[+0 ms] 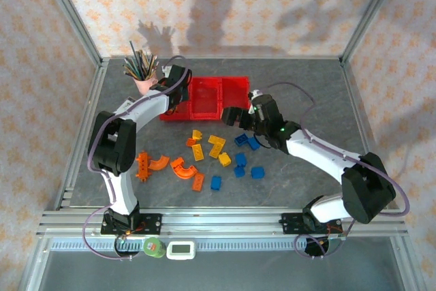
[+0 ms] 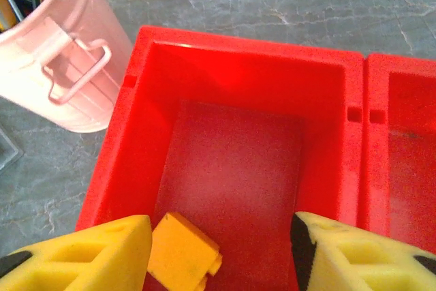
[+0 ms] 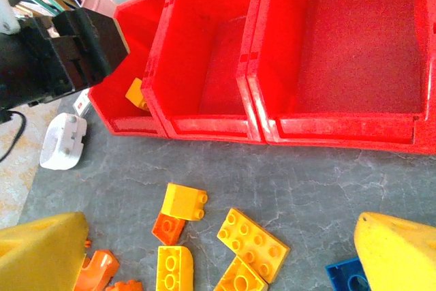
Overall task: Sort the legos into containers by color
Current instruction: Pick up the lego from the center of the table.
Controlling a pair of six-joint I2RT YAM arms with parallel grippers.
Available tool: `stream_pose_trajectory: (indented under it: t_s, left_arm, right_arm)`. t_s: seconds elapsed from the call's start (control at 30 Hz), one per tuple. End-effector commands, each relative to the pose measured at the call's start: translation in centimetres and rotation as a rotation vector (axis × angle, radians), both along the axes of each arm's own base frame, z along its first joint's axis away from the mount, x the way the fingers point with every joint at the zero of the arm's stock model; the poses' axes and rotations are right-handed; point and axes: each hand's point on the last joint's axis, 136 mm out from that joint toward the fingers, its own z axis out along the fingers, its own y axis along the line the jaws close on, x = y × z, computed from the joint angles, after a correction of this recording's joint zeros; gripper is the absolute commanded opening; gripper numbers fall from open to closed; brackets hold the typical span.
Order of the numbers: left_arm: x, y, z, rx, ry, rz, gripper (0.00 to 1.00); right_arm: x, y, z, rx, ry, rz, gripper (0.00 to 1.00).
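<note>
- Patterned cream-and-orange wallpaper backs a metal-framed enclosure around a grey marbled desk (image 1: 306,86).
- Left arm: reaches to the far left. Its end effector (image 2: 221,253) hangs above the leftmost bin with the fingers apart and clamping nothing.
- Right arm: reaches to mid-desk. Its end effector (image 3: 221,257) is spread wide and holds nothing, hovering over the loose yellow pieces just near of the bins.
- Containers (image 1: 219,97): three red low-walled bins joined in a row at the far centre-left of the desk.
- Pink cup (image 2: 61,66): holds pencils (image 1: 139,65) and stands just left of the bins. It is no part of the sort.
- Legos on the desk, near of the bins: yellow pieces (image 1: 208,144) in the centre, blue pieces (image 1: 245,158) to the right, orange pieces (image 1: 170,166) with arches to the left.
- Yellow brick (image 2: 182,253): lies in the leftmost bin by its near wall, well below the left fingertips.
- Step in hand, judged: releasing that brick. To do it well:
  - spread the fingers fully;
  - lift straight up so that no pad catches the low wall;
  - stay off the cup;
  - keep this bin for yellow alone.
- Writing: no brand, label or lettering can be read on any item.
</note>
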Motion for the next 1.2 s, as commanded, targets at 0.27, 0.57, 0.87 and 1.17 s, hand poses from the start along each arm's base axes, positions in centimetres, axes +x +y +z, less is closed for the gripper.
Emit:
stream_pose_trajectory:
  t_s: [0.27,0.57,0.87,1.17]
  left_arm:
    - [-11.0,-4.5,2.6,-0.147,0.022,-0.068,0.63]
    - [-19.1,-9.6,-0.9,-0.255,0.089,-0.069,0.68]
    - [-21.6,-12.4,-4.7,-0.281,0.158,-0.09,0.75]
    - [-21.3,-10.9,-7.5,-0.165,0.178,-0.022,0.73]
  right_arm:
    - [-3.3,-0.5,-2.1,-0.025,0.05,0.094,1.0]
    - [-6.1,-0.5,-5.3,-0.03,0.065,0.162,1.0]
    - [-6.7,-1.2,-7.4,-0.06,0.079,0.158,1.0]
    - [-6.6,-1.4,-7.5,-0.069,0.066,0.145,1.0]
